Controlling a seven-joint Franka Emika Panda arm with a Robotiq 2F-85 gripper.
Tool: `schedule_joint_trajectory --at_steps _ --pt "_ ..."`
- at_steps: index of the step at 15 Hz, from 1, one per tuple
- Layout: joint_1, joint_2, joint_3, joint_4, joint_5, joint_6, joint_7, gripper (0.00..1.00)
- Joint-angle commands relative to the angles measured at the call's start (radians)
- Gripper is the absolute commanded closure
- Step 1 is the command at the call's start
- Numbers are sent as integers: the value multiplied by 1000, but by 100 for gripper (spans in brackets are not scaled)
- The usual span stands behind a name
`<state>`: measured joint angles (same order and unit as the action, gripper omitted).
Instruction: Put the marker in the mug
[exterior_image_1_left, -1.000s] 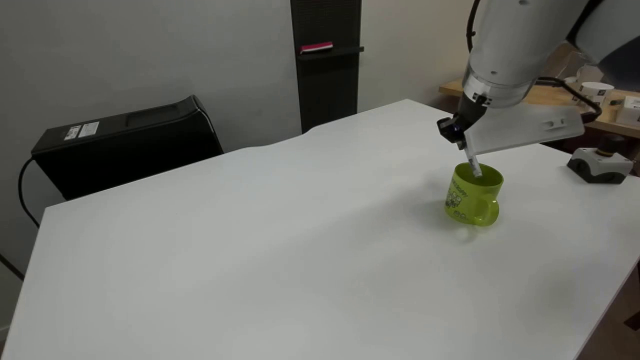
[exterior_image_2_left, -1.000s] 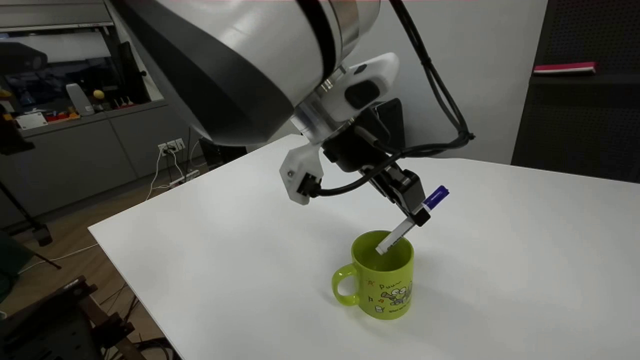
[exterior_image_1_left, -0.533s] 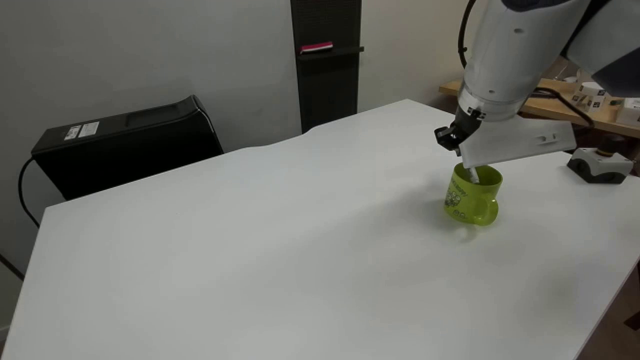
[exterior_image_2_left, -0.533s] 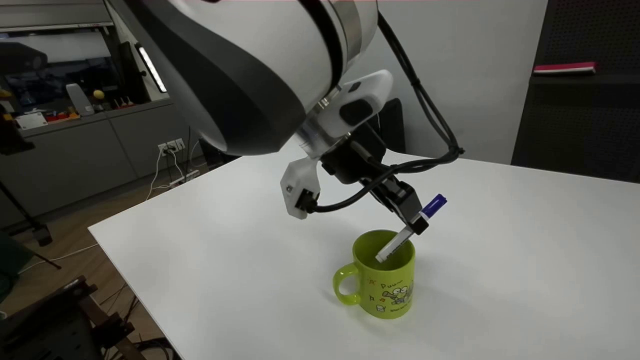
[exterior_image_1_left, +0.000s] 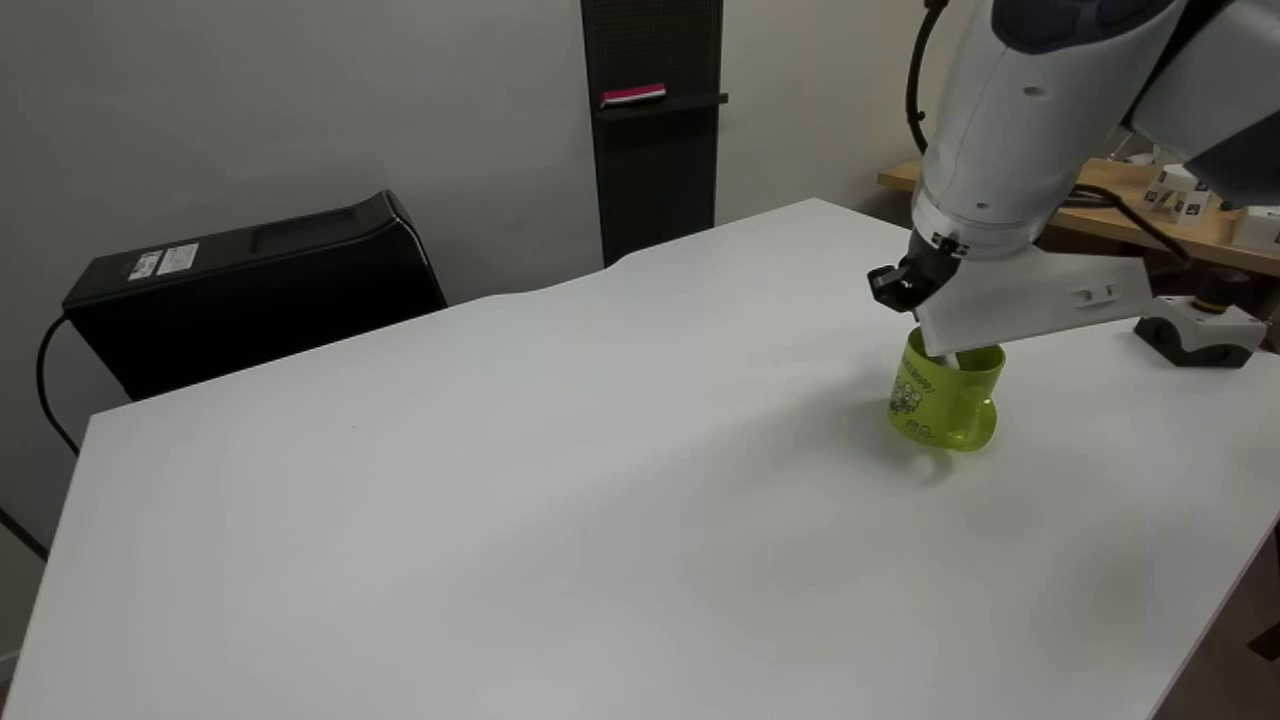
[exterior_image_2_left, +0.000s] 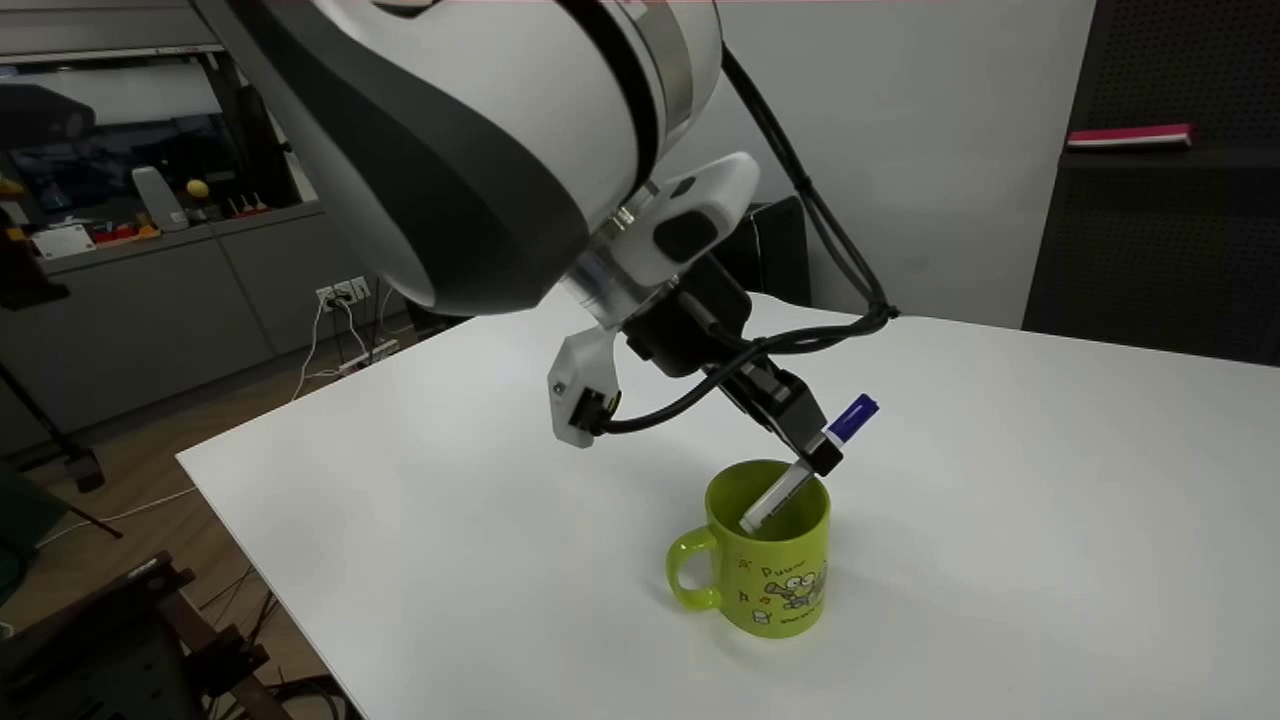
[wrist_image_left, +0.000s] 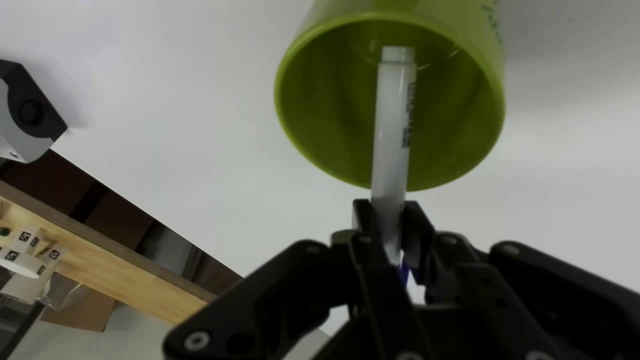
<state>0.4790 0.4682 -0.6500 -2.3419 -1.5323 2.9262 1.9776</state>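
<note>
Marker (wrist_image_left: 392, 130): pinched between the fingertips of the gripper (wrist_image_left: 389, 220), tilted, white end down inside the mug (exterior_image_2_left: 775, 580). Seen in the wrist view with a fingertip on either side of the barrel but just a sliver of blue; in an exterior view, with the blue cap (exterior_image_2_left: 853, 419) jutting clear past the fingers. Almost lost in an exterior view behind the white plate (exterior_image_1_left: 1035, 300) at the wrist (only a pale scrap left at the mug's mouth). Around: grey and black box (exterior_image_1_left: 1195, 330) on the white table (exterior_image_1_left: 450, 520), well apart from the mug; black case (exterior_image_1_left: 250, 290) beyond the edge. Mug: upright, with the marker's lower part inside; cannot tell whether touching bottom.
</note>
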Motion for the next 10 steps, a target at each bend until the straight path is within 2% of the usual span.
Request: schedule_joint_trajectory --at_steps 1,7,8,9,10 --pt "20 -18 -4 -23 -1 -31 28 95" --pt "28 -16 -2 -26 8 -56 22 95" --pt "30 -16 -2 -26 8 -61 22 57" --pt "30 -16 -1 -26 10 -63 19 56" --pt "31 -15 -1 -26 10 -66 19 52"
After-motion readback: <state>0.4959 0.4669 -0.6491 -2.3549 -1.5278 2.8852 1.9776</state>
